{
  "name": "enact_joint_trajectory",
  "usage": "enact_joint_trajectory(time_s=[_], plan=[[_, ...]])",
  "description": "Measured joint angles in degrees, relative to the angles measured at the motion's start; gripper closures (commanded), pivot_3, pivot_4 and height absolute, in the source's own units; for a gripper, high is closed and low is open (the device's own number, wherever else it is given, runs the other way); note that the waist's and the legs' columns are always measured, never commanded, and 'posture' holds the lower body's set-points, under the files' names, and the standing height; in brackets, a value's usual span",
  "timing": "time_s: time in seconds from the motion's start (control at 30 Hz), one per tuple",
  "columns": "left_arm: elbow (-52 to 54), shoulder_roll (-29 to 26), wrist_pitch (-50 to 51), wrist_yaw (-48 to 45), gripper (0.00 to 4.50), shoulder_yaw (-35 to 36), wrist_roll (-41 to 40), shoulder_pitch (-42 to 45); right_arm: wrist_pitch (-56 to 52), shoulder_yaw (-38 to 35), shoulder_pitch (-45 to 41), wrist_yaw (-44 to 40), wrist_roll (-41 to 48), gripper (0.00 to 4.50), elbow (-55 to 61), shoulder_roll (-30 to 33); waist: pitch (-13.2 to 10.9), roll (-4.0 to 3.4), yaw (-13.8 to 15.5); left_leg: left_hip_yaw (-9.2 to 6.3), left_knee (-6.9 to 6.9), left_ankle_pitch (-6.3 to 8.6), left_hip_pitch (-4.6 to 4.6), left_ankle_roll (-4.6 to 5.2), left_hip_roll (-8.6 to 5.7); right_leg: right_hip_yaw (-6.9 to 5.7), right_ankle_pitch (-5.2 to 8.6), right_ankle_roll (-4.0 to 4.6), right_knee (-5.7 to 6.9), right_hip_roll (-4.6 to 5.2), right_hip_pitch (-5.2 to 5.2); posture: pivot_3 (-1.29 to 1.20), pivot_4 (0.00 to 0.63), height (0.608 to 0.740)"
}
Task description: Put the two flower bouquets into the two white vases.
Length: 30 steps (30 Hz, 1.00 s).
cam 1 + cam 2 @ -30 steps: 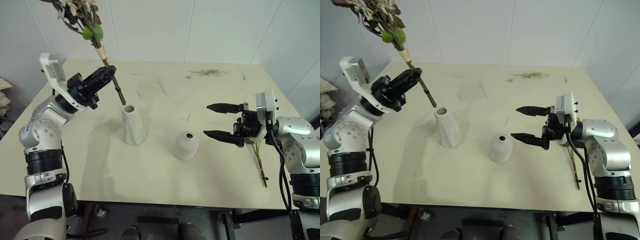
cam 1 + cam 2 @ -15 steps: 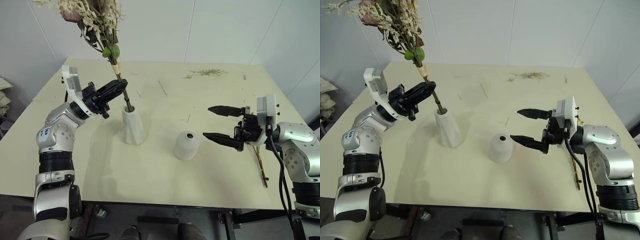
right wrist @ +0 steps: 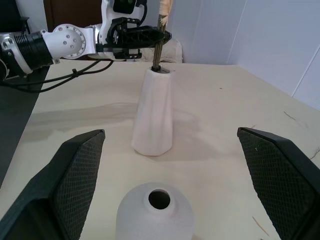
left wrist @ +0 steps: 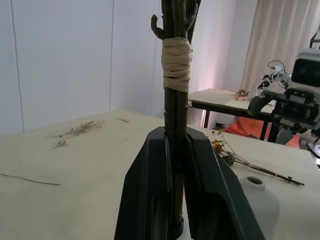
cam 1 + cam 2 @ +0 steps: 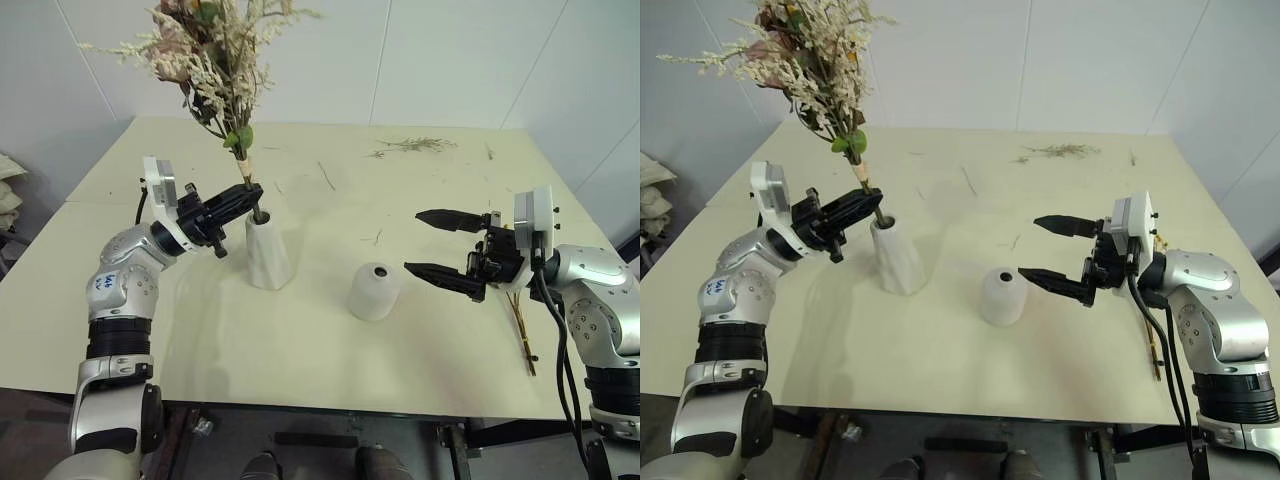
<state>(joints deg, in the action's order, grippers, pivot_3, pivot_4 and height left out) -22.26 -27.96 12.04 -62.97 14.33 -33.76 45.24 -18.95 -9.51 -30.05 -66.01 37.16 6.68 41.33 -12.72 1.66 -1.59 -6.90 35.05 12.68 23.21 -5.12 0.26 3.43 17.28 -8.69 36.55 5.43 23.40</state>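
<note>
A pale cream counter (image 5: 330, 340) filled the middle of the frame. White panelled walls (image 5: 440, 50) ran across the top, and dark floor (image 5: 300, 445) showed along the bottom edge.

The worktop (image 5: 330, 330) is a pale cream-yellow, plain but for faint scuffs. The tall vase (image 5: 266, 250) is matte white with twisted facets that catch soft grey shading. The round vase (image 5: 373, 291) is smooth white with a small dark hole at its top. The big bouquet (image 5: 215, 60) mixes dusty pink blooms, cream sprigs and green leaves; its dark green stems are bound by a beige wrap (image 4: 176, 64). The thin bouquet (image 5: 520, 325) has brown stems, with small yellow-orange flowers seen in the left wrist view. The left gripper (image 5: 248, 200) and right gripper (image 5: 428, 241) are black, the right one's pads cross-hatched. Greenish-brown dried twig scraps (image 5: 412, 146) lie on the worktop.
</note>
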Motion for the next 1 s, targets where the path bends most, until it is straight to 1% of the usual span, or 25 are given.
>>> enact_joint_trajectory(time_s=[0.03,0.1,0.13,0.2,0.3,0.4,0.43,0.47,0.63,0.67,0.73,0.77,0.87,0.93,1.0], plan=[[-0.78,0.27,-0.97,0.00,3.70,-0.11,0.46,0.00,0.00,0.00,0.03,0.19,0.03,0.00,0.08,-0.08,0.00,0.00,-0.03,0.00,0.00,0.00,0.00,0.00,0.00,0.00,0.00,0.00,0.00,0.00,0.00,0.00,0.150,0.740],[-1.51,0.58,-2.26,-0.18,3.18,-0.59,1.23,-0.02,0.00,0.00,0.21,0.53,0.07,0.00,0.30,-0.15,0.00,0.00,-0.05,0.00,0.00,0.00,0.00,0.00,0.01,0.00,-0.01,-0.01,0.00,-0.01,0.00,0.00,0.150,0.740],[-1.50,0.62,-2.45,-0.42,2.82,-0.88,1.30,-0.02,0.00,0.00,0.26,0.63,0.09,0.00,0.42,-0.22,0.00,0.00,-0.04,0.00,-0.01,0.00,0.00,0.00,0.00,0.00,-0.01,-0.01,0.00,0.00,0.00,0.00,0.150,0.740],[-1.41,0.61,-1.76,-0.76,2.27,-0.98,1.28,-0.09,0.00,0.00,0.33,0.82,0.12,0.00,0.63,-0.24,0.00,0.00,-0.06,0.00,-0.01,0.00,0.00,0.00,0.00,0.00,-0.01,-0.01,-0.01,0.00,0.00,0.00,0.150,0.740],[-0.84,0.55,-0.63,-0.79,1.29,-1.10,1.23,-0.87,0.00,0.00,0.82,1.17,0.25,0.00,1.24,-0.33,0.00,0.00,-0.05,0.00,-0.01,0.00,0.00,0.01,0.01,0.00,-0.01,-0.01,-0.01,0.00,0.00,0.00,0.150,0.740],[1.56,-1.01,-0.51,-0.58,0.35,-1.15,1.33,-2.07,-0.01,0.00,1.60,1.65,0.57,0.00,1.97,-0.52,0.00,0.00,-0.17,0.00,-0.02,0.00,0.00,0.01,0.01,0.00,-0.01,-0.01,-0.01,0.00,0.01,0.00,0.150,0.740],[2.40,-2.19,-0.16,-0.57,0.09,-1.16,1.36,-2.37,-0.01,0.00,1.66,1.74,0.60,0.00,2.02,-0.52,0.00,0.00,-0.19,0.00,-0.03,0.00,0.00,0.01,0.01,0.00,-0.01,-0.01,-0.01,-0.01,0.01,0.00,0.150,0.740],[3.21,-3.36,0.02,-0.62,0.04,-1.11,1.40,-2.80,0.00,-0.07,1.72,1.78,0.62,0.00,2.04,-0.52,0.00,0.00,-0.20,0.00,-0.03,0.01,-0.01,0.01,0.01,0.01,-0.01,-0.01,-0.01,-0.01,0.01,0.00,0.150,0.740],[5.75,-11.30,0.66,-4.03,0.04,-1.23,2.50,-6.51,-0.03,-0.33,1.84,1.83,0.62,0.00,2.06,-0.45,0.00,-0.01,-0.18,0.00,-0.06,0.01,-0.01,0.01,0.02,0.01,0.00,0.00,-0.02,-0.01,0.00,0.00,0.150,0.740],[5.89,-12.06,0.87,-4.54,0.04,-1.23,2.55,-6.88,-0.11,-0.37,1.82,1.83,0.62,0.00,2.04,-0.34,0.00,-0.01,-0.14,0.00,-0.06,0.01,-0.01,0.01,0.01,0.01,0.00,0.00,-0.02,0.00,0.00,0.00,0.150,0.740],[6.17,-15.05,1.22,-6.57,0.04,-1.33,2.63,-8.11,-1.64,-0.28,1.42,2.38,0.53,0.00,1.95,0.61,0.00,-0.01,-0.12,0.00,-0.05,0.01,0.00,0.01,0.01,0.01,0.00,0.01,-0.04,-0.01,0.01,0.00,0.150,0.740],[6.32,-17.51,1.39,-7.97,0.04,-1.32,2.73,-8.84,-3.24,-0.38,1.16,3.20,0.32,0.00,1.41,2.36,-0.01,-0.02,-0.13,0.00,-0.07,0.01,0.02,0.01,0.01,0.01,0.00,0.02,-0.07,0.00,0.01,0.00,0.150,0.740],[7.87,-21.53,2.60,-10.42,0.04,-0.76,2.61,-9.82,-8.58,-1.03,-0.73,6.36,-0.64,0.00,-0.78,6.43,-0.02,-0.04,-0.04,0.01,-0.12,0.01,0.01,0.02,0.01,0.01,0.03,0.08,-0.13,0.01,0.01,0.00,0.150,0.740],[8.97,-23.22,4.41,-12.28,0.04,-0.53,1.68,-10.26,-12.79,-1.18,-2.56,8.77,-1.50,0.00,-2.04,9.49,-0.02,-0.05,-0.03,0.01,-0.18,0.02,0.00,0.03,0.02,0.00,0.05,0.12,-0.14,0.00,0.01,0.00,0.150,0.740],[11.89,-24.34,8.12,-13.64,0.04,-0.12,-0.66,-11.34,-19.34,0.41,-4.57,11.39,-4.18,0.00,-4.14,15.25,-0.05,-0.08,-0.03,0.02,-0.25,0.02,0.04,0.03,0.02,0.00,0.08,0.16,-0.19,0.02,0.06,0.00,0.150,0.740]])
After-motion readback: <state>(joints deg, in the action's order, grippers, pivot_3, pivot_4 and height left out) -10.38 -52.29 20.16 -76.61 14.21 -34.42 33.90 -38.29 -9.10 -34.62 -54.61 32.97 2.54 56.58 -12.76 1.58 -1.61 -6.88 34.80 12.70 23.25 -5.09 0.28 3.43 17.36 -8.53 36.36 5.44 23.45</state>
